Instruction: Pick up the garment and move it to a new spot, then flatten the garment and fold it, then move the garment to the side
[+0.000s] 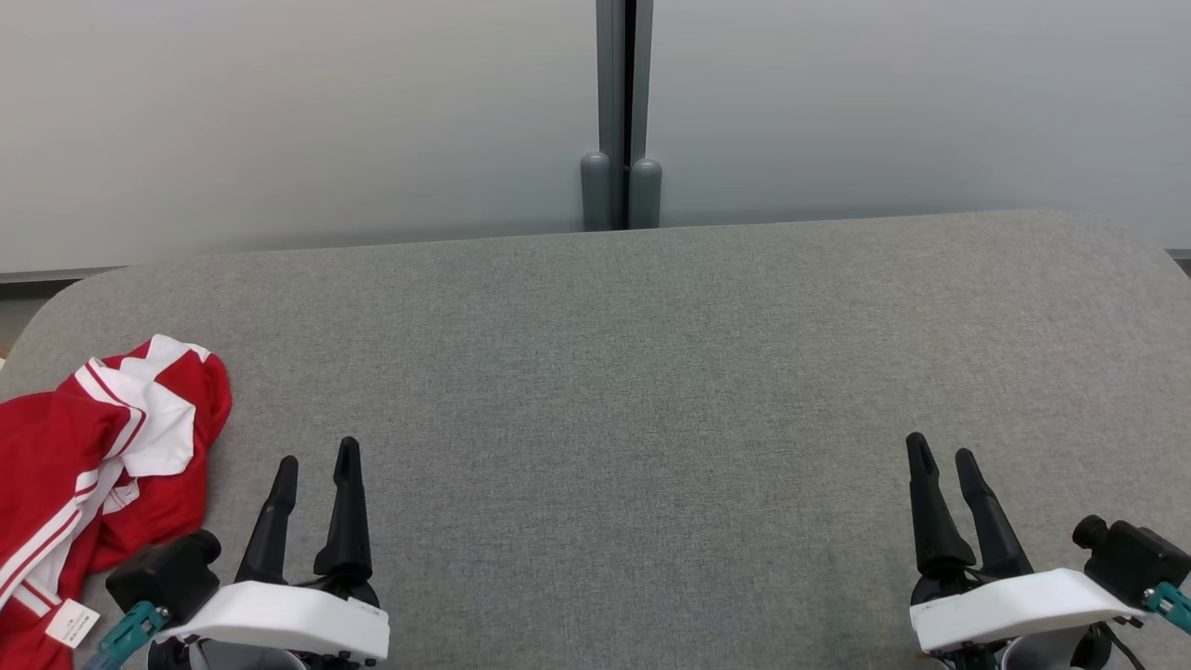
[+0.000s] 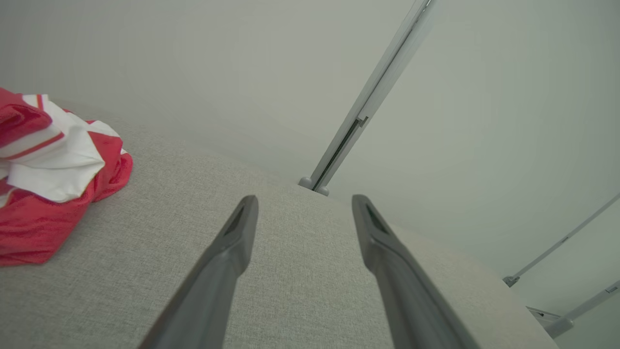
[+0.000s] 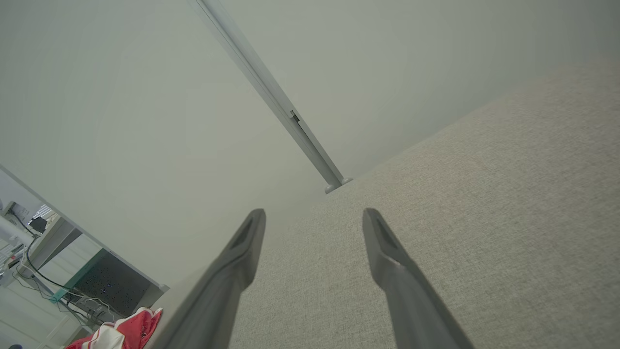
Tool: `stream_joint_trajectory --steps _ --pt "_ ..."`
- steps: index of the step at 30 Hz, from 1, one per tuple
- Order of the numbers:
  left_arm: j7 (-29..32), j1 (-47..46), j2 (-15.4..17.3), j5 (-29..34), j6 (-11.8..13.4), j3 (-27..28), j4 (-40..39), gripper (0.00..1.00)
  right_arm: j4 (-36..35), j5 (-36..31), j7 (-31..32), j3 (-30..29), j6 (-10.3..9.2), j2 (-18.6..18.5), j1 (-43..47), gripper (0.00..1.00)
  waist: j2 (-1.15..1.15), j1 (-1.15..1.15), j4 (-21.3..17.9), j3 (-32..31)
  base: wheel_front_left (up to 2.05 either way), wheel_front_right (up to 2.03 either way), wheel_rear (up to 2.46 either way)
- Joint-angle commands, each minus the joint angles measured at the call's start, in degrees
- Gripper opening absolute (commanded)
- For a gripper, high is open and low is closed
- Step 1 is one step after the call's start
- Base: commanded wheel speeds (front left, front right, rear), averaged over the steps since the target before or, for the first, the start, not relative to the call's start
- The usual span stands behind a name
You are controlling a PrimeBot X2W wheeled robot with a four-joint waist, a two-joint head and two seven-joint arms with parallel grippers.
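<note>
Garment (image 1: 56,456): soft cloth, faint sheen.
Table (image 1: 633,391): grey woven fabric, matt, coarse-grained.
Left gripper (image 1: 317,451): matt dark plastic fingers, smooth white shell.
Right gripper (image 1: 940,446): same finish.
Post (image 1: 622,93): smooth grey metal.

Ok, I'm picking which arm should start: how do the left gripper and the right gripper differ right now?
The left gripper sits close beside the crumpled red and white garment; the right gripper is far across the grey table from it. In the head view the left gripper's fingers lean right, the right gripper's lean left. Both are open and hold nothing.
</note>
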Motion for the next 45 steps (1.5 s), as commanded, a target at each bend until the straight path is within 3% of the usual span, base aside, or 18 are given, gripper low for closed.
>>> stream_joint_trajectory --steps 1,4,24,45 --pt "-0.6 -0.5 0.7 2.0 0.5 -0.5 -1.4 1.0 -0.6 -1.6 -0.7 -0.1 0.01 -0.4 -0.4 1.0 0.0 0.0 0.1 0.0 0.0 0.0 0.0" --pt "-1.1 -0.4 1.0 3.7 0.9 -1.3 -2.0 1.0 -0.7 -3.0 -1.2 0.1 0.01 -0.4 -0.5 1.0 0.0 0.0 0.3 0.0 0.0 0.0 0.0" --pt "-4.1 1.3 0.4 14.5 -2.4 -1.3 -0.7 1.0 1.0 -14.8 -4.3 2.7 0.01 -0.5 -0.2 1.0 0.0 0.0 0.2 -0.3 0.0 0.0 0.0" --pt "-6.6 3.6 -0.7 24.9 -1.2 0.1 3.3 1.0 4.9 -24.1 -6.8 0.8 0.01 -0.6 0.7 1.0 0.0 0.0 0.2 -1.7 0.0 0.0 0.0"
